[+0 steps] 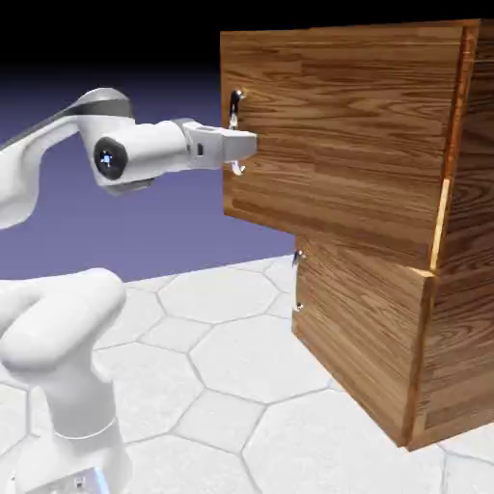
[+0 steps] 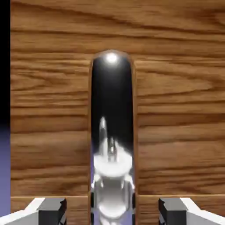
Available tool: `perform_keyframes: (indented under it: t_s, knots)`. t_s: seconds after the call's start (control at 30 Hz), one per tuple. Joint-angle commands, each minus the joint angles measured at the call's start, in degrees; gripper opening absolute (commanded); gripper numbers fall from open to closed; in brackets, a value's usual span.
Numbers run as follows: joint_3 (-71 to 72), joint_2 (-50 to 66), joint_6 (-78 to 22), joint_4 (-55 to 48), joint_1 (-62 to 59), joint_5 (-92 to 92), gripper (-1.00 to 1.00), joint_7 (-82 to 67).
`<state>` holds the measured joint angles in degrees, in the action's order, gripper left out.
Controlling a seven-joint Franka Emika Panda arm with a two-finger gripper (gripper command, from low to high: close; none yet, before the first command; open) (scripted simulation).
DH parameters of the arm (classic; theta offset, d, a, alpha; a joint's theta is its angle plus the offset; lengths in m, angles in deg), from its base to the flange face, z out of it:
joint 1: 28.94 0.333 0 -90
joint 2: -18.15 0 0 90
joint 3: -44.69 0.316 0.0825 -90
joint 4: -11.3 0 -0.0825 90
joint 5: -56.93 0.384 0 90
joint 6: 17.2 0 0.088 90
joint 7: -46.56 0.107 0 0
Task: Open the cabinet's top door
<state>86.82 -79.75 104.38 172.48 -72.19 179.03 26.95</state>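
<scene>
The cabinet [image 1: 461, 318] of reddish-brown wood stands on the exterior view's right. Its top door [image 1: 347, 135] juts out a little past the lower panel, with a bright slit along its right edge. A curved silver handle [image 1: 236, 100] runs down the door's left edge. My gripper [image 1: 241, 145] reaches in level from the left and is open around that handle. In the hand view the shiny handle [image 2: 112, 110] rises up the middle over the door's wood grain [image 2: 176, 110]. It passes between my gripper [image 2: 112, 212], whose grey fingertips [image 2: 52, 208] show at either side.
Below the top door sits the lower door [image 1: 357, 328] with a short handle [image 1: 297, 282] on its left edge. My white arm [image 1: 58, 367] rises at the lower left over a pale hexagon-tiled floor [image 1: 241, 367].
</scene>
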Motion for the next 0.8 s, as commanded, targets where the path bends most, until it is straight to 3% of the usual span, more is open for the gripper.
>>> perform_keyframes:
  t_s: [0.0, 0.43, 0.77]
  knots:
    - [-0.02, -1.81, -2.39, 0.40, -1.98, 0.33, -1.00, 1.20]
    - [-24.08, -2.52, -29.99, 9.48, -8.55, -13.82, -1.00, -6.09]
    - [-44.84, 12.38, -44.52, 6.95, -9.25, -33.10, -1.00, -17.80]
